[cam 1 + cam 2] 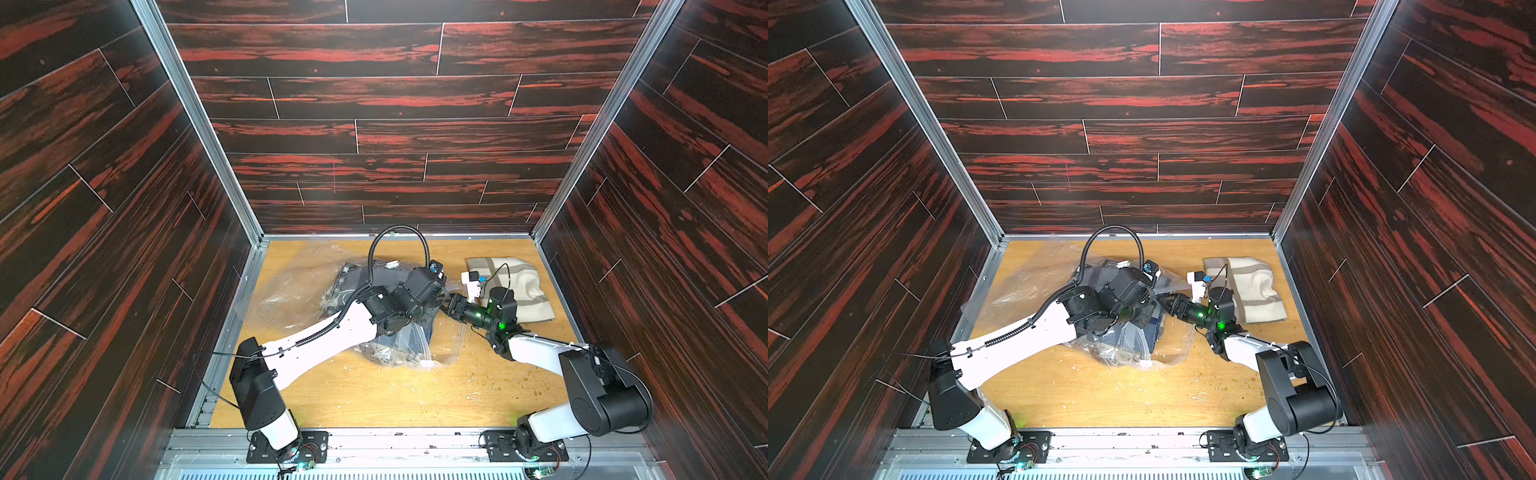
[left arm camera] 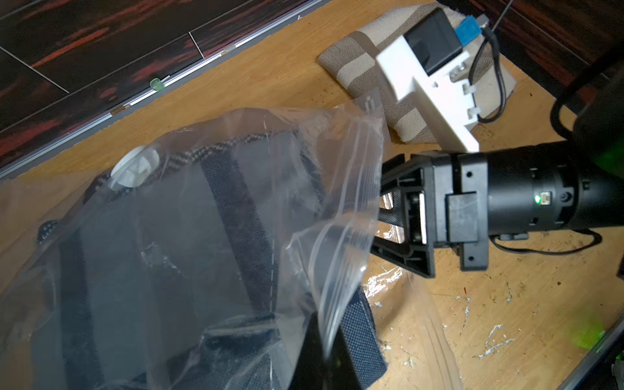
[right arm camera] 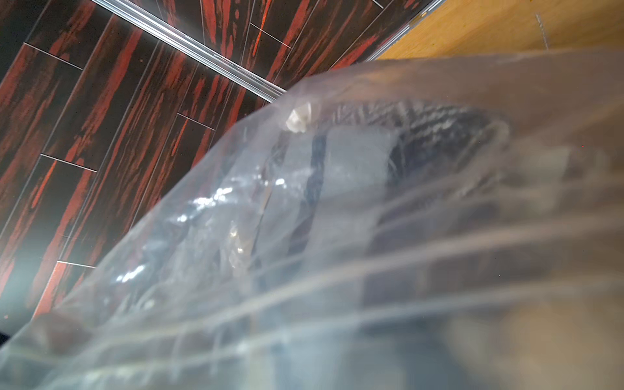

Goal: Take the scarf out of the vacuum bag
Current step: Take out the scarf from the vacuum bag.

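Observation:
The clear vacuum bag [image 1: 291, 291] [image 1: 1017, 291] lies crumpled mid-table with its round white valve [image 2: 135, 167] on top. A dark blue woven scarf [image 2: 236, 202] [image 1: 409, 340] fills it, one end showing at the bag's mouth. My left gripper [image 2: 322, 364] is shut on the bag's zip-seal edge, holding it up. My right gripper [image 1: 451, 305] [image 2: 385, 209] faces the mouth from the right. Its fingers [image 2: 398, 169] stand wide apart, with the tips behind the plastic flap. The right wrist view shows mostly blurred plastic close up, with the scarf [image 3: 422, 141] behind it.
A folded beige striped cloth [image 1: 523, 286] [image 1: 1254, 286] lies at the back right, outside the bag, just behind my right wrist. A small white slider clip [image 1: 426, 363] sits at the bag's near edge. Dark panelled walls close in the wooden table [image 1: 374, 395] on three sides.

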Robot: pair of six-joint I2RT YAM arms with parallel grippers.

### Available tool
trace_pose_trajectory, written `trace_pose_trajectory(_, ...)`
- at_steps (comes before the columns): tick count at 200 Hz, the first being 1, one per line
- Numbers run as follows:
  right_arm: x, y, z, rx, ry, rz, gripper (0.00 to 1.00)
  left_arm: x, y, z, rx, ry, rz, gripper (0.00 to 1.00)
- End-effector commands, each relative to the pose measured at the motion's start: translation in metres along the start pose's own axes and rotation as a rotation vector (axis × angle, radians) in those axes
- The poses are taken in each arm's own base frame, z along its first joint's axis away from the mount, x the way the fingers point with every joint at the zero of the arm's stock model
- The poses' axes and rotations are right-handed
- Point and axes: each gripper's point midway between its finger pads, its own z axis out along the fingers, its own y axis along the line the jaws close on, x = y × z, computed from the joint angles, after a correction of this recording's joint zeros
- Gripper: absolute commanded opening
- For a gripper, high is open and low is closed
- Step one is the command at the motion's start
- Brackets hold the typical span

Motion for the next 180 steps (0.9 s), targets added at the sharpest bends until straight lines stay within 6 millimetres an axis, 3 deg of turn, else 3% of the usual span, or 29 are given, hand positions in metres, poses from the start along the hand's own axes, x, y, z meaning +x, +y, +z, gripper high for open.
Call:
trace_pose_trajectory(1, -0.001, -0.006, 0.005, 0.022, 0.009, -0.001, 0.69, -0.012, 0.001, -0.008, -0.007, -0.027, 0.016, 0.0)
trace_pose_trajectory(53, -0.003, -0.019, 0.008, 0.088, -0.001, 0.007, 0.68, -0.015, 0.0, -0.01, -0.008, -0.032, 0.021, 0.0)
trace_pose_trajectory(152, -0.003, -0.012, 0.028, 0.053, 0.047, -0.004, 0.68, -0.016, 0.001, -0.006, -0.012, -0.037, 0.012, 0.0)
trace_pose_trajectory(180, -0.002, -0.008, 0.027, 0.05, 0.05, -0.019, 0.61, -0.017, 0.0, -0.006, -0.013, -0.037, 0.013, 0.0)
